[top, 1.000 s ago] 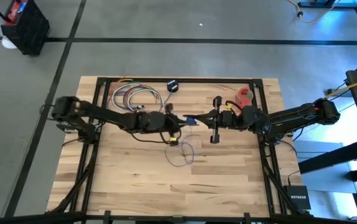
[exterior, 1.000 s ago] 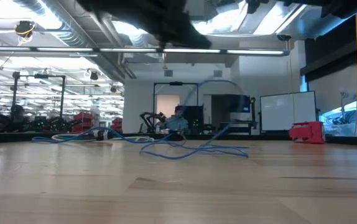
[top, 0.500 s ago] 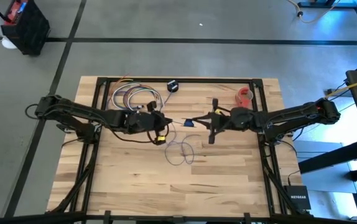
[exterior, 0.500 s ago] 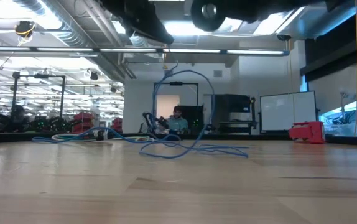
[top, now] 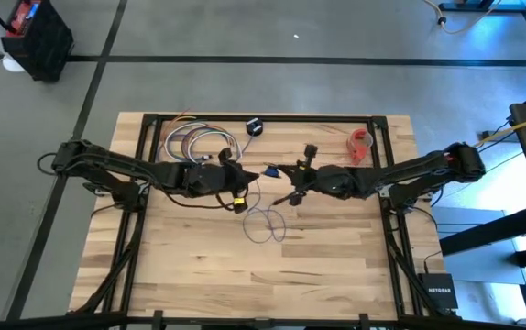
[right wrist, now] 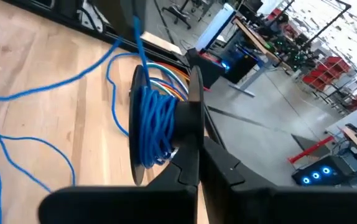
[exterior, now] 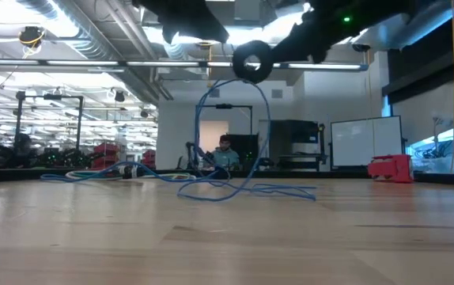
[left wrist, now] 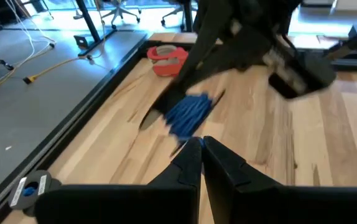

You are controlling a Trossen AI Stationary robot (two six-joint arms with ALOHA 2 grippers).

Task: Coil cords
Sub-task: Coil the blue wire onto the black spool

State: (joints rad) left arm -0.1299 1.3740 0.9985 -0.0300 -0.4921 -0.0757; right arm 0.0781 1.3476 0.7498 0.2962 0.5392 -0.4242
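Observation:
The cord is thin and blue. Part of it is wound on a small black puck [right wrist: 160,127], which hangs above the table's middle. From there it arches down [exterior: 235,83] to loose loops [top: 268,225] that lie flat on the wood. My right gripper [right wrist: 194,163] reaches in from the right and is shut on the puck [top: 271,171]. My left gripper [top: 252,174] faces it from the left, a little short of the puck. Its fingers [left wrist: 201,148] are shut on a strand of the cord. My left gripper pinches a single strand of the cord [right wrist: 135,28] between its fingertips, coming roughly level from the table's left. The strand runs straight from there to the puck. My right gripper pinches the puck by one of its black discs [right wrist: 193,127], coming nearly level from the table's right. The puck is lifted clear, its round face [exterior: 251,59] toward the table's near edge.
A red tape roll [top: 361,140] lies at the far right. A bundle of coloured cables [top: 199,142] lies at the far left, with a small black object [top: 255,126] near the far edge. The near half of the table is bare wood.
My right gripper has gone toward the left and sunk, rolling as it went. My left gripper has drawn back toward the left and risen a little. The cord's arch has shifted toward the left and grown a little taller, while its loops stay on the wood.

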